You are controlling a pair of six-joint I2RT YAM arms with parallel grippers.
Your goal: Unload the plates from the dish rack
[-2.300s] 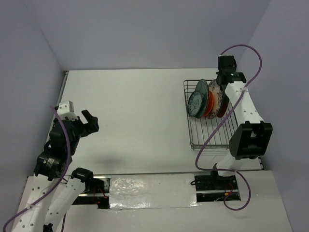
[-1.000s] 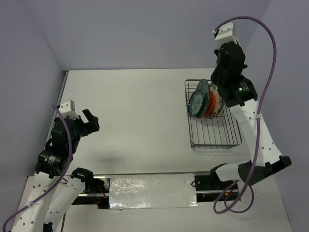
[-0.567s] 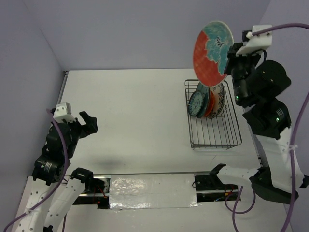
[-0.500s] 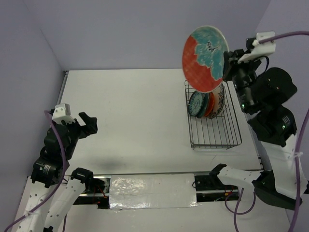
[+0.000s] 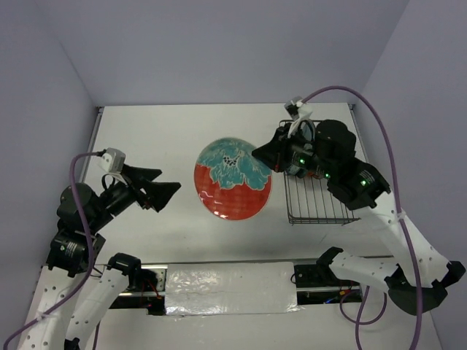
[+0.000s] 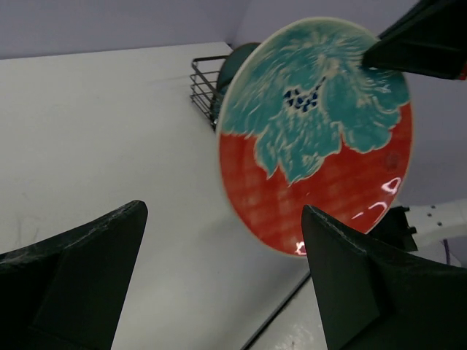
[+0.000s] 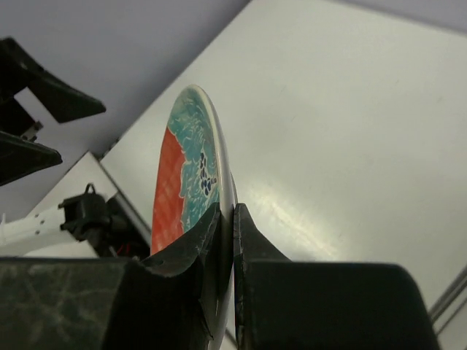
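Top external: right claw (image 5: pixel 257 154) holds teal-and-red plate (image 5: pixel 232 179) facing left claw (image 5: pixel 169 181).

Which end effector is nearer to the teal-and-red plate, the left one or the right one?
Right. The right end effector grips the teal-and-red plate by its rim; the left end effector stands open, apart from it.

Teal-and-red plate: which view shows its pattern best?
Left wrist: the teal-and-red plate faces it, large and nearly whole. Top external shows the face smaller; right wrist sees it nearly edge-on in the right pincer.
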